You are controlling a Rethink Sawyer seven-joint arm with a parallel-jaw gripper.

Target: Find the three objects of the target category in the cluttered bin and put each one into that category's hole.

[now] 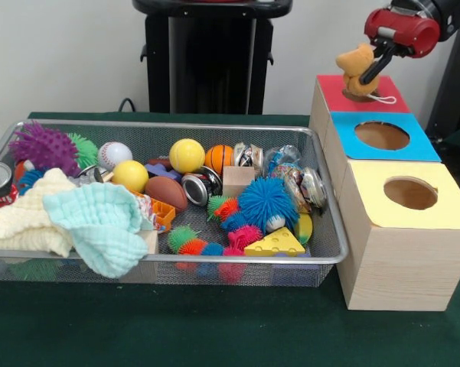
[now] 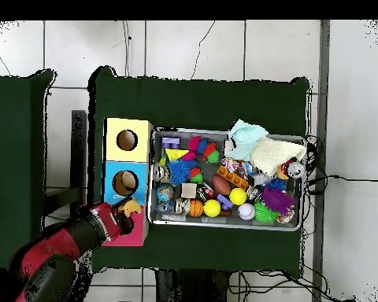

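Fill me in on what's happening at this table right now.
The red arm's gripper has its jaws shut on a small tan plush toy, holding it just above the hole in the red-topped box. The blue-topped box and yellow-topped box sit in the same row, their holes open. The wire bin beside them is full of clutter: balls, spiky toys, cloths, cans and a cheese wedge.

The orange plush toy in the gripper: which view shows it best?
The front view: the plush toy hangs in the gripper, clearly outlined above the red box. In the overhead view, the toy is a small orange patch beside the arm.
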